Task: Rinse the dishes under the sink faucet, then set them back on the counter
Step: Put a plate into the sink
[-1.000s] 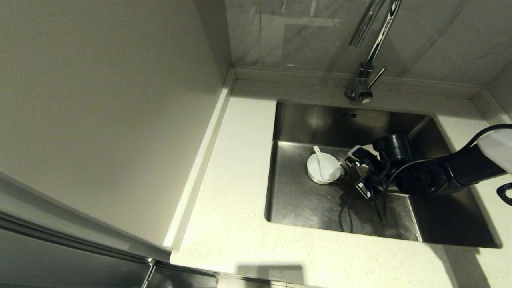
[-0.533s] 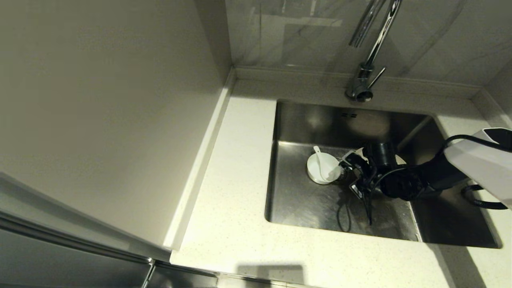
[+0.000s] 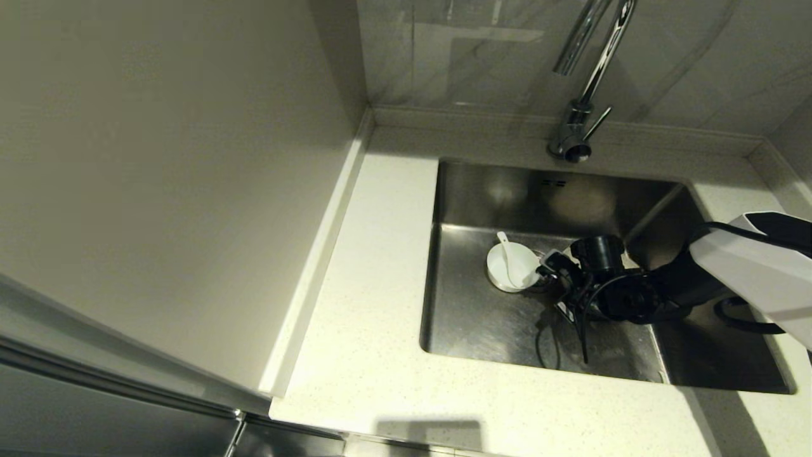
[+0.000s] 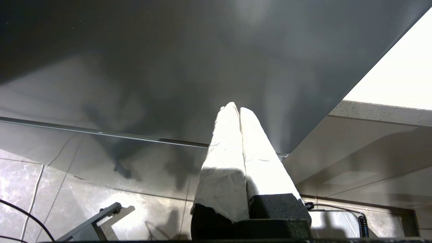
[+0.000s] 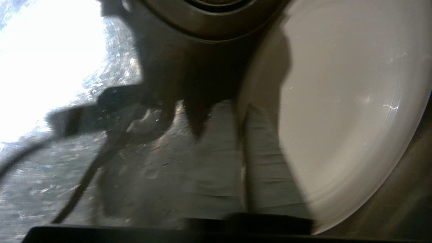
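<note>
The small white bowl (image 3: 511, 267) stands on the floor of the steel sink (image 3: 482, 317), with the white spoon (image 3: 505, 251) lying in it. My right gripper (image 3: 549, 270) is low in the basin just right of the bowl, beside the drain strainer (image 5: 209, 17). In the right wrist view its fingers (image 5: 216, 152) are shut on the rim of the cream plate (image 5: 337, 101), which is held close above the sink floor. The chrome faucet (image 3: 587, 89) rises behind the sink. My left gripper (image 4: 236, 108) is shut and empty, parked out of the head view.
The pale speckled counter (image 3: 374, 266) surrounds the sink, with a wide strip on its left and front. A tall cabinet side (image 3: 158, 158) walls off the left. The right arm's black cable (image 3: 580, 336) hangs into the basin.
My right arm has sunk deeper into the sink and shifted slightly left toward the bowl, carrying the plate down. Bowl and spoon have not moved.
</note>
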Robot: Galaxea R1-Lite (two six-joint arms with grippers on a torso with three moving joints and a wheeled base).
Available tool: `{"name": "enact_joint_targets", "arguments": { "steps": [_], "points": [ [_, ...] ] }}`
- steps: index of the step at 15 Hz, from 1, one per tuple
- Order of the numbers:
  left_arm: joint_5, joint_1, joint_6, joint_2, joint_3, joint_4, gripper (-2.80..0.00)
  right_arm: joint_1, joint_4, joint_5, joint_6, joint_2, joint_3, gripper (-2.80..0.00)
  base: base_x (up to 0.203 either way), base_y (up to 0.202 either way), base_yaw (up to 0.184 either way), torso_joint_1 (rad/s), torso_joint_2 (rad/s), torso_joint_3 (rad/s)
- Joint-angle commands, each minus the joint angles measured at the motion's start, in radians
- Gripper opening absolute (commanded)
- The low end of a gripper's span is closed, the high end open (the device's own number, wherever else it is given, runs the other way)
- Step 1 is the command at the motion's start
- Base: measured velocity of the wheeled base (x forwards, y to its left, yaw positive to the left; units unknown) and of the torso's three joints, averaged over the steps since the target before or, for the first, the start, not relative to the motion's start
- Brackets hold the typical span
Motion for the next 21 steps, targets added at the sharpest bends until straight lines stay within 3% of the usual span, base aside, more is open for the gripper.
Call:
{"name": "enact_joint_targets", "arguments": {
  "steps": [1, 7, 13, 21],
  "points": [
    [0.000, 0.000, -0.001, -0.003, 0.000, -0.001, -2.80, 0.000, -0.002, -0.003, 0.001, -0.006, -0.004, 0.00, 0.000, 0.000, 0.000, 0.000, 0.00, 0.000],
    [0.000, 0.000, -0.001, -0.003, 0.000, -0.001, -2.80, -0.006, -0.050, -0.003, 0.008, -0.083, 0.028, 0.00, 0.000, 0.000, 0.000, 0.000, 0.00, 0.000],
    [0.000, 0.000, -0.001, -0.003, 0.000, -0.001, -2.80, -0.008, -0.059, -0.020, 0.100, -0.249, 0.059, 0.00, 0.000, 0.000, 0.000, 0.000, 0.00, 0.000],
    [0.000, 0.000, -0.001, -0.003, 0.000, -0.001, -2.80, -0.100, -0.028, -0.032, 0.161, -0.577, 0.044, 0.00, 0.000, 0.000, 0.000, 0.000, 0.00, 0.000]
  ]
}}
